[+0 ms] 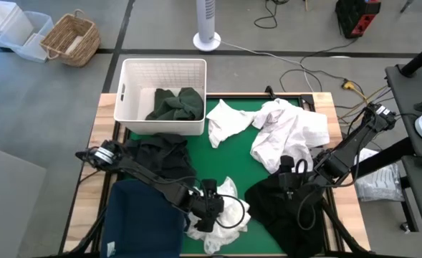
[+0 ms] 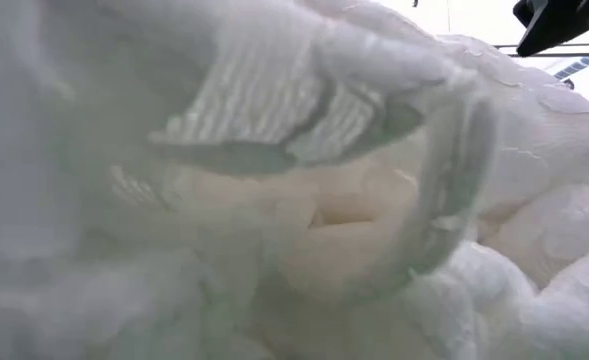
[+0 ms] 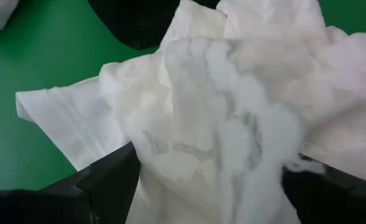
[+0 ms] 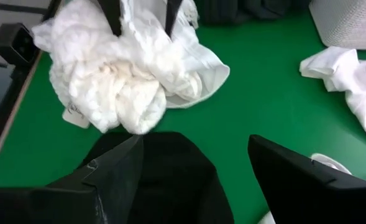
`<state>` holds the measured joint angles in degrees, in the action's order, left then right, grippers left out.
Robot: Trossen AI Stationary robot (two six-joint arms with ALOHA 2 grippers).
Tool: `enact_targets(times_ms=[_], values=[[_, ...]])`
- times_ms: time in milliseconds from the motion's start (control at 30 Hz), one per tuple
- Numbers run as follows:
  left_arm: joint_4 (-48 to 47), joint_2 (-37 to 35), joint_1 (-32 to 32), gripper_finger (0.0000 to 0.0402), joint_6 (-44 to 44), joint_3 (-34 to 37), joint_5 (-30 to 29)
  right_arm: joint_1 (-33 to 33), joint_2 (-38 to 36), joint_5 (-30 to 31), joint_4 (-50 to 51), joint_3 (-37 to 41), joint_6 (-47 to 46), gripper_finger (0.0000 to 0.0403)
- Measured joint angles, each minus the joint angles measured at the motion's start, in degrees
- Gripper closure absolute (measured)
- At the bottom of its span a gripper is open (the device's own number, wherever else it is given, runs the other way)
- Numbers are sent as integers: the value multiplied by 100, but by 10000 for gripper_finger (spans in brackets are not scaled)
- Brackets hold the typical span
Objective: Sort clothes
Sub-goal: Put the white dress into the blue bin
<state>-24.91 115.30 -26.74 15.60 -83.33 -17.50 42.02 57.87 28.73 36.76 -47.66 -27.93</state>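
clothes lie scattered over the green table (image 1: 239,154): a white heap (image 1: 225,215) at the near edge under the left gripper (image 1: 207,208), a black garment (image 1: 286,208) under the right gripper (image 1: 296,179), two white garments (image 1: 289,132) near the middle and far right, a dark one (image 1: 157,154) by the left arm, and dark green pieces (image 1: 175,106) already in the white basket (image 1: 164,72). a navy bin (image 1: 142,222) sits at the near left corner. in the left wrist view the left gripper's fingers (image 3: 108,180) stand wide, one on each side of the bunched white heap (image 3: 232,124), not visibly pinching it. in the right wrist view the right gripper's fingers (image 4: 114,174) are spread wide over the black garment (image 4: 164,168), with the white heap (image 4: 127,74) just beyond. judging by the folds, this fabric is light, limp and loosely piled; it will sag and trail when lifted, and neighbouring layers may drag along. a thick bunched ridge near the heap's middle looks like the safest hold, not a thin hem or sleeve.
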Motion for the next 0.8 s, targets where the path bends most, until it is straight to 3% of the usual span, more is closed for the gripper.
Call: enact_targets(times_ms=[200,300,433,667,800], values=[[28,53,11,92,-61,13,-1,0,2,2,-227,9,75,113],[28,53,13,112,-112,16,0,0,4,22,-303,9,152,118],[26,53,15,182,-121,25,2,0,4,134,-300,9,202,127],[5,55,17,375,-141,54,4,0,4,147,-303,9,304,133],[9,18,17,391,-143,59,40,-1,4,251,-303,9,348,128]])
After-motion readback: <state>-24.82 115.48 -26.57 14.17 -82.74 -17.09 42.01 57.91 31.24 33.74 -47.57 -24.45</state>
